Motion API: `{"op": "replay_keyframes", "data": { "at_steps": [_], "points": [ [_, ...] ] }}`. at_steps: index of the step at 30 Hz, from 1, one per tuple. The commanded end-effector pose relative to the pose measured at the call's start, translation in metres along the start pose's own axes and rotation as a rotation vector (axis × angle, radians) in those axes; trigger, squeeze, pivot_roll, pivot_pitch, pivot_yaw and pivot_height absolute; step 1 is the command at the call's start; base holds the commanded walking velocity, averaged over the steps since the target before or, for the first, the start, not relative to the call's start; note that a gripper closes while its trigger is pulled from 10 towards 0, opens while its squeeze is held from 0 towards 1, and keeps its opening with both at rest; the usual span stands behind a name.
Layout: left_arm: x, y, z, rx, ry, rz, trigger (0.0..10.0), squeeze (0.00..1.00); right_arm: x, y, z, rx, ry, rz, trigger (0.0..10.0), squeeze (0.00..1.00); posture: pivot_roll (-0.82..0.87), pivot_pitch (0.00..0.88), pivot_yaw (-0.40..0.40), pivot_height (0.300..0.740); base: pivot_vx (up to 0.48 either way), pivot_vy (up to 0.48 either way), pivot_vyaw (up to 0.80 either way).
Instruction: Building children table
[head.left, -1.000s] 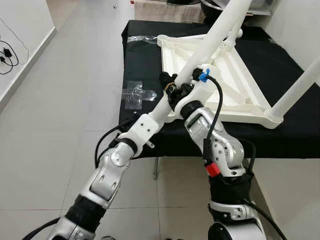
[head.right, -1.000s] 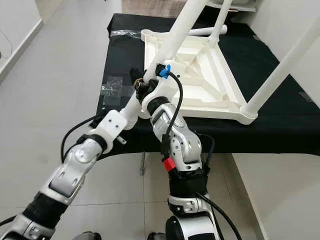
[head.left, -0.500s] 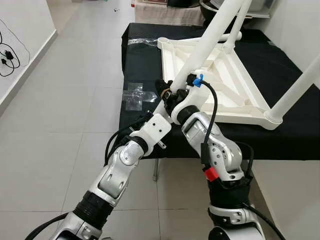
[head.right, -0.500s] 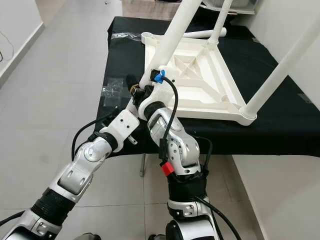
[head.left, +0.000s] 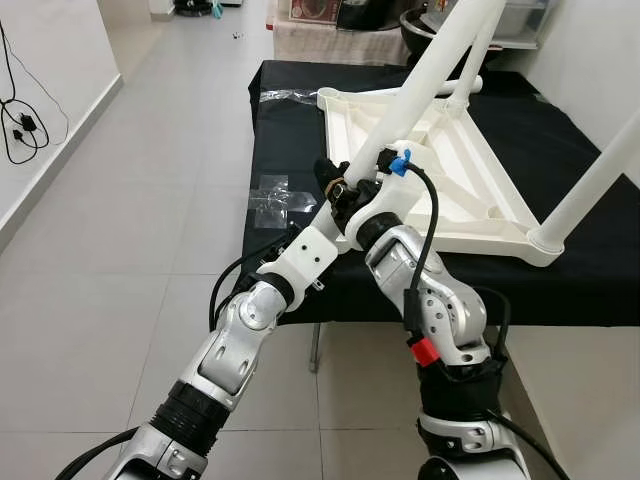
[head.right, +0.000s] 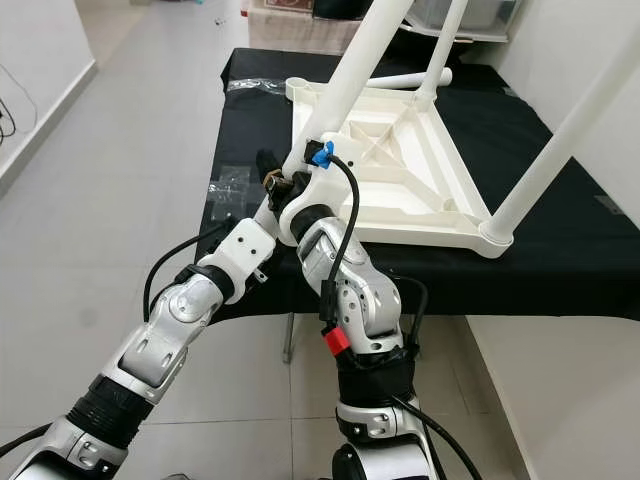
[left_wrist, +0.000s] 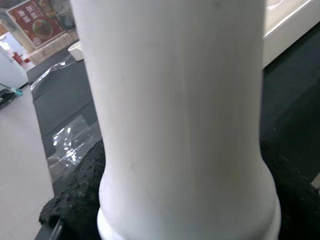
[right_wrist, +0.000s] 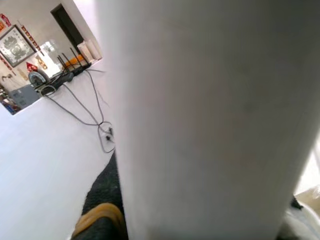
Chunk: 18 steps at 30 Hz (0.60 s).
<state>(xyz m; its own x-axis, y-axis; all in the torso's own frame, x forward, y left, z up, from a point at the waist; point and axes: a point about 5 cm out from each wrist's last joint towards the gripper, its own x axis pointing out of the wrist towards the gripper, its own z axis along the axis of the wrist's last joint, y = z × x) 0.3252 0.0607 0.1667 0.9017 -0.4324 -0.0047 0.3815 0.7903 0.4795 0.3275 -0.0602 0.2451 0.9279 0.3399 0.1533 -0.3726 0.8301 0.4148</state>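
Both tools keeping their grip on the white table leg (head.left: 430, 75), left tool (head.left: 335, 188) and right tool (head.left: 372, 180) shifting slightly toward the upturned table frame (head.left: 470, 190) on the black tabletop (head.left: 590, 270)

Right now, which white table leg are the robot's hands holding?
Find the upside-down white tabletop on the black cloth. Both hands, left hand and right hand, grip the leaning leg by the near-left corner. Two other legs already stand in corner sockets.

White table (head.left: 470, 190) upside-down on black cloth (head.left: 290, 130).
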Motion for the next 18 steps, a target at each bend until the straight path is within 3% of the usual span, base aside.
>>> {"op": "replay_keyframes", "data": {
  "at_steps": [1, 7, 8, 9, 10, 12, 18],
  "points": [
    [-0.003, -0.005, -0.006, 0.025, 0.016, -0.035, 10.0, 0.00, -0.003, 0.008, -0.009, 0.015, -0.005, 0.027, 10.0, 1.00, 0.09, 0.044, -0.077, 0.740, 0.000, 0.000, 0.00],
    [-0.009, -0.003, -0.011, 0.036, 0.022, -0.055, 10.0, 0.00, -0.003, -0.004, -0.010, -0.013, -0.011, 0.037, 10.0, 1.00, 0.10, 0.046, -0.073, 0.740, 0.000, 0.000, 0.00],
    [-0.014, -0.001, -0.012, 0.029, 0.021, -0.068, 10.0, 0.00, -0.002, -0.014, -0.008, -0.030, -0.014, 0.036, 10.0, 0.90, 0.10, 0.046, -0.071, 0.740, 0.000, 0.000, 0.00],
    [-0.014, -0.001, -0.012, 0.029, 0.021, -0.068, 10.0, 0.00, -0.002, -0.014, -0.008, -0.030, -0.014, 0.036, 10.0, 0.90, 0.10, 0.046, -0.071, 0.740, 0.000, 0.000, 0.00],
    [-0.019, 0.002, -0.015, 0.027, 0.021, -0.083, 10.0, 0.00, -0.003, -0.021, -0.004, -0.042, -0.025, 0.059, 10.0, 0.00, 0.11, 0.050, -0.069, 0.740, 0.000, 0.000, 0.00],
    [-0.030, 0.006, -0.017, -0.005, 0.018, -0.111, 10.0, 0.00, -0.003, -0.032, 0.003, -0.054, -0.032, 0.119, 10.0, 0.00, 0.11, 0.049, -0.067, 0.740, 0.000, 0.000, 0.00],
    [-0.049, 0.007, -0.011, -0.157, -0.042, -0.240, 10.0, 0.00, -0.004, -0.042, 0.009, -0.038, 0.018, 0.307, 10.0, 0.00, 0.12, 0.052, -0.062, 0.740, 0.000, 0.000, 0.00]
  ]
}}
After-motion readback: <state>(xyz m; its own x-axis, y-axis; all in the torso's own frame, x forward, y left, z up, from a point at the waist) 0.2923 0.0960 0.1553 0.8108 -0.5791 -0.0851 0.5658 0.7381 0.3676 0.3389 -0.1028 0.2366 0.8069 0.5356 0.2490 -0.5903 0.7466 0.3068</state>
